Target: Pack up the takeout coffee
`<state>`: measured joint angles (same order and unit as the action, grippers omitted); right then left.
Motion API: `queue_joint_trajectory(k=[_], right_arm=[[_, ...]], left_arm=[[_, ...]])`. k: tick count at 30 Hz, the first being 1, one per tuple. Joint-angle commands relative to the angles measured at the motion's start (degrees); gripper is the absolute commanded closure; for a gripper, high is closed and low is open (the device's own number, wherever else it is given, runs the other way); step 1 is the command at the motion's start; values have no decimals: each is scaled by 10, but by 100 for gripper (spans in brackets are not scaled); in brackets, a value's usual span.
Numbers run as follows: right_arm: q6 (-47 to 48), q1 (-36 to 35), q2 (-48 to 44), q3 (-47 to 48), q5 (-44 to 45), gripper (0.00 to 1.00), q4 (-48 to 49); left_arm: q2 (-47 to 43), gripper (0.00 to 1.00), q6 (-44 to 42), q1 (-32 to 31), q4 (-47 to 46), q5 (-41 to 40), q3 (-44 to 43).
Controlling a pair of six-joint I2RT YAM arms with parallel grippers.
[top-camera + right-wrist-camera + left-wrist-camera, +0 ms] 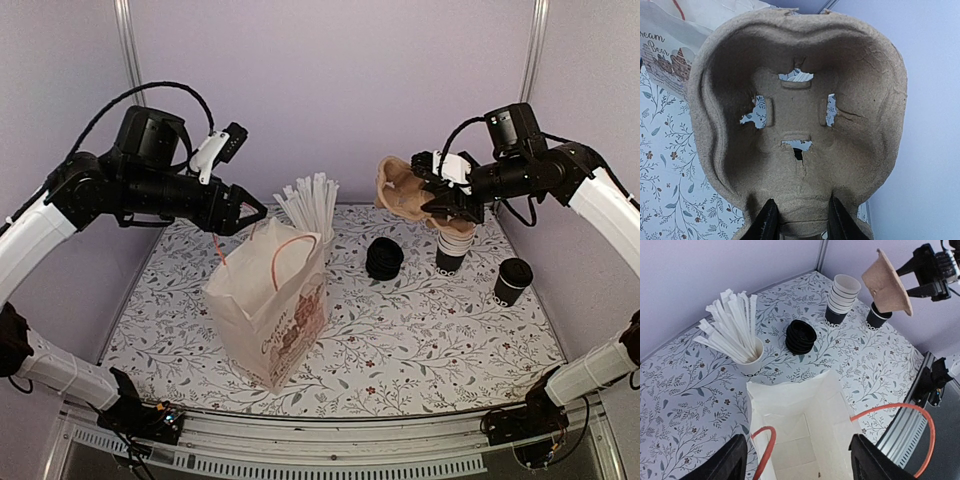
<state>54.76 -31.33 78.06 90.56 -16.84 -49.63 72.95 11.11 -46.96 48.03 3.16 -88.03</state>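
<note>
- Step in hand, by my read: getting the pulp carrier into the bag before the drink.
- Right gripper is clamped on the carrier's rim, holding it aloft.
- Left gripper hangs spread wide over the open white bag, grasping nothing.
- Takeout coffee stands lidded on the table, far right, untouched.
- Next call: swing the carrier across and lower it level into the bag's mouth.

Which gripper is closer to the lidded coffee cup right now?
Right. The right gripper, holding the pulp carrier, is raised just left of the lidded coffee cup; the left gripper hovers over the paper bag, much farther left.
</note>
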Motion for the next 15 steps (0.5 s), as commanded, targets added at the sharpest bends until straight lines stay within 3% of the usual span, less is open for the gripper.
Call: queue_joint_trajectory(k=[1,8,13,15], right_arm=[[-12,1,2,11,-18,69,4],[-12,1,1,10,-18,69,1],[-12,1,0,10,-19,69,-1],[-12,1,-1,10,-13,69,0]], left_arm=[[-10,27,39,5,53,-90,-32],[7,29,104,6,91,-67,-42],[19,57,100,5,83,-78,-49],[28,73,93,6,72,-64,-59]])
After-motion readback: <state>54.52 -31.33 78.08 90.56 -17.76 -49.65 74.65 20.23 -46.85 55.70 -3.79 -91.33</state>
